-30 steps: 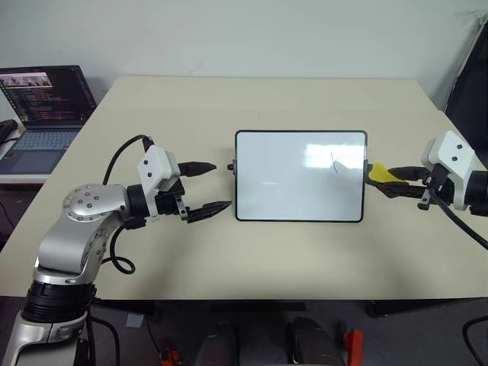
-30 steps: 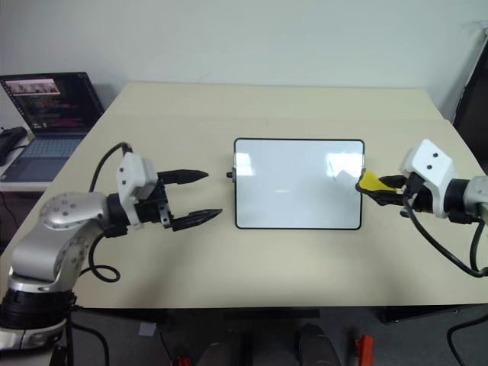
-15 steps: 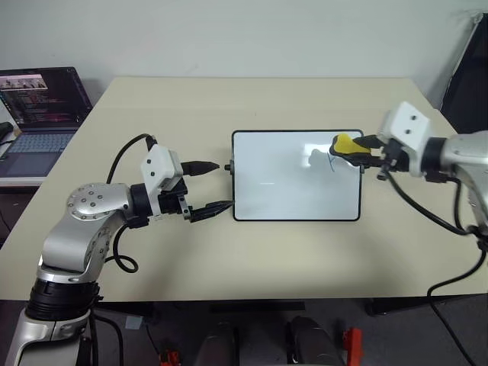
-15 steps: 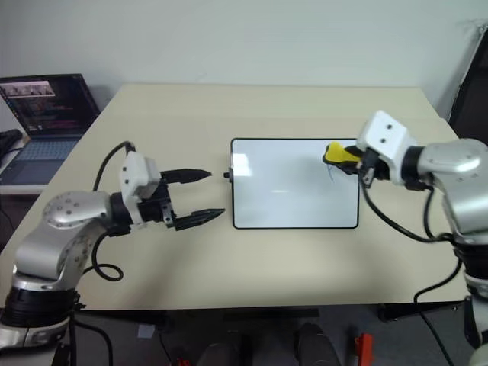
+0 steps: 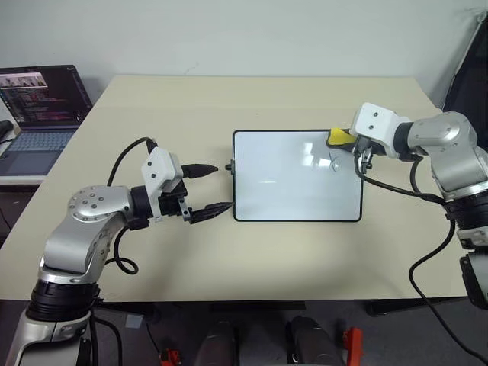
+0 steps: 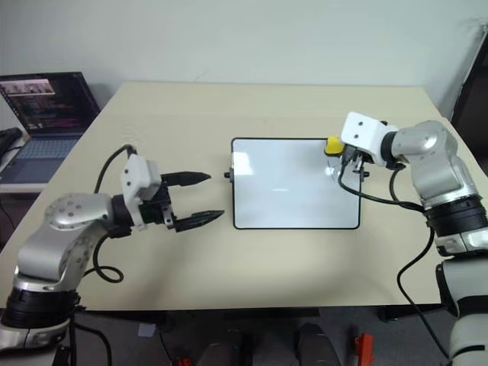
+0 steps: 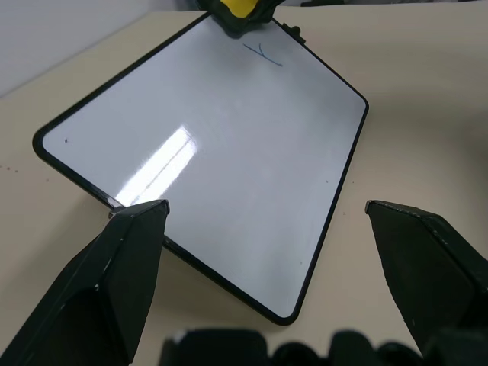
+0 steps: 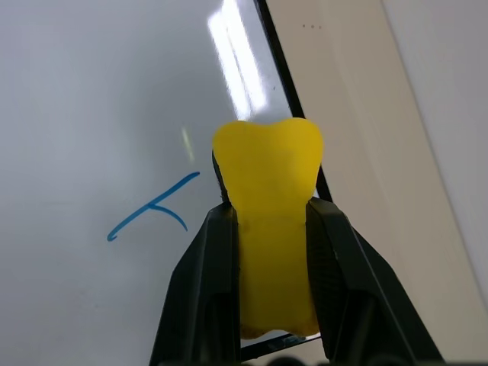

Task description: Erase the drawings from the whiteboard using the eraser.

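Whiteboard (image 5: 297, 175) lies flat in the middle of the beige table (image 5: 229, 252), w/ a laptop (image 5: 38, 107) on a side desk off to the robot's left. Right gripper (image 5: 341, 138) is pinching the yellow eraser (image 8: 267, 229) btw its two black fingers (image 8: 200, 282), clamped tight on both long sides, eraser sitting over the board's far right corner just inside the black frame. Only one blue drawing (image 8: 150, 207) visible, a short forked stroke, right beside the eraser's tip but can't tell if they're touching. Left gripper (image 5: 210, 189) hovers just off the board's left short edge, claws spread wide, holding nothing, near the little knob (image 5: 229, 167).
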`<state>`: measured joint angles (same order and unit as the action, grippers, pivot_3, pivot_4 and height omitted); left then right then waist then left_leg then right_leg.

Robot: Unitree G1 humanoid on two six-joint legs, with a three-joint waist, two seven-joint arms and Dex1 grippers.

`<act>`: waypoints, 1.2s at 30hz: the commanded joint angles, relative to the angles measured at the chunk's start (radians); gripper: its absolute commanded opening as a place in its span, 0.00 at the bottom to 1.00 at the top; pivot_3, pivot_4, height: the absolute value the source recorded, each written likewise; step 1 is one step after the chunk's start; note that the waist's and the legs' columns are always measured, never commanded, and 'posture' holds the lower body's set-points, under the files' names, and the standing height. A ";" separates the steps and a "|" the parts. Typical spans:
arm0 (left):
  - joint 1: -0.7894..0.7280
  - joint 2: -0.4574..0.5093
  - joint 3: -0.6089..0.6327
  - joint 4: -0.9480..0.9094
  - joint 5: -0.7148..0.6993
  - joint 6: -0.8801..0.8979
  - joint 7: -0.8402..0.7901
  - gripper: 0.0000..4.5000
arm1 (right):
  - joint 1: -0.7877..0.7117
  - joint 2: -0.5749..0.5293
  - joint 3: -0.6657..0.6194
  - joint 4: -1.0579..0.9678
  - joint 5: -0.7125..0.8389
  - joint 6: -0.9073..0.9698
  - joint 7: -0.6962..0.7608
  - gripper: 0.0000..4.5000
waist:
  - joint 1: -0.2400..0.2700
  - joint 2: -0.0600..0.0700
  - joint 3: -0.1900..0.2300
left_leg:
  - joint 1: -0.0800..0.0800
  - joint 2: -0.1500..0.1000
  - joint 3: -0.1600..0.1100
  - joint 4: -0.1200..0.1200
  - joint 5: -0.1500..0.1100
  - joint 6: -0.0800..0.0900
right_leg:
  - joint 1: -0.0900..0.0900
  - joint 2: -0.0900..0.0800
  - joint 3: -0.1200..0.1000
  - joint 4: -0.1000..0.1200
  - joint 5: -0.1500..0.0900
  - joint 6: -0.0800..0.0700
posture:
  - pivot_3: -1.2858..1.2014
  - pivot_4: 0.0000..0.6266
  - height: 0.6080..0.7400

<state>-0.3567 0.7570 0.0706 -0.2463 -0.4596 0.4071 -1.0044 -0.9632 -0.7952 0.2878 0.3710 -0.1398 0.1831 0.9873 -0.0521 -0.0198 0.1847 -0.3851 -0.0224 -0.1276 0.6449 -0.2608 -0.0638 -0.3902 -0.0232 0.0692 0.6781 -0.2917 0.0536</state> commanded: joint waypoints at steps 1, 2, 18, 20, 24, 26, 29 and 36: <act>0.000 0.011 0.032 -0.043 -0.009 -0.011 0.010 1.00 | -0.041 0.012 0.019 0.030 -0.044 -0.052 0.020 0.19 | -0.001 0.000 0.000 | 0.000 0.000 0.000 0.000 0.000 0.000 | 0.000 0.000 0.000 0.000 0.000 0.000 | 0.52 0.24 1.00; 0.000 0.011 0.033 -0.044 -0.010 -0.011 0.012 1.00 | -0.040 0.020 0.029 0.036 -0.057 -0.058 0.021 0.19 | -0.002 0.000 0.000 | 0.000 0.000 0.000 0.000 0.000 0.000 | 0.000 0.000 0.000 0.000 0.000 0.000 | 0.52 0.24 1.00; 0.006 0.011 0.031 -0.035 -0.006 -0.017 0.010 1.00 | 0.293 0.050 0.108 -0.183 -0.127 0.097 0.109 0.19 | -0.007 -0.008 -0.005 | 0.030 0.001 0.001 0.001 0.002 0.002 | 0.030 0.001 0.002 0.000 -0.002 0.004 | 0.52 0.24 1.00; 0.000 0.009 0.026 -0.028 -0.004 -0.020 0.007 1.00 | 0.301 0.042 0.084 -0.215 -0.120 0.116 0.105 0.19 | -0.007 -0.008 -0.004 | 0.036 0.001 0.000 0.001 0.002 0.003 | 0.035 0.001 0.002 0.000 -0.005 -0.001 | 0.52 0.24 1.00; -0.010 0.006 0.022 -0.020 -0.007 -0.024 0.000 1.00 | 0.288 0.046 -0.030 -0.342 -0.008 0.202 0.116 0.19 | -0.004 -0.007 -0.002 | 0.037 0.001 -0.001 0.001 0.003 0.003 | 0.036 0.001 0.003 0.000 -0.006 -0.002 | 0.52 0.24 1.00; -0.016 0.001 0.025 -0.020 -0.016 -0.023 -0.002 1.00 | 0.279 0.065 -0.116 -0.439 0.098 0.281 0.128 0.19 | -0.003 -0.005 -0.001 | 0.031 0.001 -0.002 0.000 0.003 0.003 | 0.031 0.001 0.002 0.000 -0.005 -0.001 | 0.52 0.24 1.00; -0.035 -0.010 0.013 -0.009 -0.026 -0.022 -0.014 1.00 | 0.251 0.130 -0.363 -0.597 0.409 0.509 0.126 0.19 | -0.003 -0.005 -0.001 | 0.009 0.001 -0.005 0.001 0.003 0.002 | 0.007 0.001 0.001 0.003 0.004 -0.001 | 0.52 0.24 1.00; -0.079 -0.034 -0.033 0.015 -0.023 -0.013 -0.050 1.00 | 0.431 -0.035 -0.747 -0.518 0.480 0.645 -0.033 0.19 | 0.045 -0.006 -0.002 | -0.017 -0.002 -0.005 0.000 0.002 0.000 | -0.014 -0.002 -0.005 -0.003 0.003 -0.002 | 0.52 0.24 1.00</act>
<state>-0.4152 0.7248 0.0418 -0.2227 -0.4707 0.4048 -1.0418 -0.5845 -0.7959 -0.3926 -0.1786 0.3698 0.8207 0.9917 -0.0070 -0.0255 0.1831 -0.4028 -0.0247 -0.1316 0.6450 -0.2594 -0.0633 -0.4042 -0.0255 0.0644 0.6729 -0.2886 0.0519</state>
